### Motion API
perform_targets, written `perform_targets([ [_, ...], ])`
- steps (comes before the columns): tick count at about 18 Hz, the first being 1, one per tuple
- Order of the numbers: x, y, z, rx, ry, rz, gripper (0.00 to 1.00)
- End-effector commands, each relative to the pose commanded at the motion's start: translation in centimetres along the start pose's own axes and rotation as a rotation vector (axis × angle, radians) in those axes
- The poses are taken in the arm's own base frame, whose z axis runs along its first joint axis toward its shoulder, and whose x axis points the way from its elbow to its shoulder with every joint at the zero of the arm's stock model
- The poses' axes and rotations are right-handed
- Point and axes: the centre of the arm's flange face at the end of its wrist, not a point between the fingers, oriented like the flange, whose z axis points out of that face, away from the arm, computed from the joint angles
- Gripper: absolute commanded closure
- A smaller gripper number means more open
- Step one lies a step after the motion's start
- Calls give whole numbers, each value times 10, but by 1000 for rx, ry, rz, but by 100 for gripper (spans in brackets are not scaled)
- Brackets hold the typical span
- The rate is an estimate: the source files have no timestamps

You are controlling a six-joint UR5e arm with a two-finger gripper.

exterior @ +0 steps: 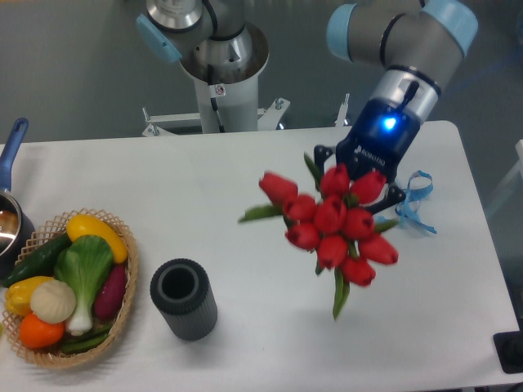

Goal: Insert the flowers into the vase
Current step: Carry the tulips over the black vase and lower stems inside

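While the arm is reaching in from the upper right of the fixed camera's view, its gripper (353, 175) is clamping the stems of the flowers (333, 224), with the dark fingers closed around the bunch just behind the blooms. A blue light is glowing on the wrist above the fingers. The flowers, a cluster of red tulips with green leaves, are hanging in the air over the right half of the white table (245, 180), their heads facing the camera and one green leaf trailing down below them. One tulip is sticking out to the left of the rest.

The vase (183, 298), a dark ribbed cylinder with a round open mouth, is standing upright near the front edge of the table, well apart from the flowers and to their lower left. Just beside the vase on its left, a wicker basket (122, 306) is holding colourful vegetables. A blue-handled pot (11, 163) is sitting at the far left edge, partly cut off. A curly blue ribbon (415, 204) is lying on the table behind the gripper.
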Motion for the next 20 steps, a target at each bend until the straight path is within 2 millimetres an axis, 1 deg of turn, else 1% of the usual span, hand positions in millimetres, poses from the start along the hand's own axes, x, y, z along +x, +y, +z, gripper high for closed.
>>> perform_targets([
  [1, 5, -3, 4, 0, 9, 2, 100],
  [3, 16, -4, 23, -5, 45, 4, 100],
  [4, 19, -5, 29, -6, 55, 7, 100],
  [7, 21, -5, 34, -7, 64, 10, 100],
  [9, 27, -6, 44, -9, 81, 17, 100],
  [13, 30, -8, 51, -11, 94, 22, 100],
  [15, 28, -5, 55, -13, 101, 19, 100],
  [17, 31, -7, 65, -14, 117, 27, 100],
  [19, 32, -7, 78, -17, 137, 32, 100],
  [20, 32, -3, 86, -22, 149, 29, 100],
])
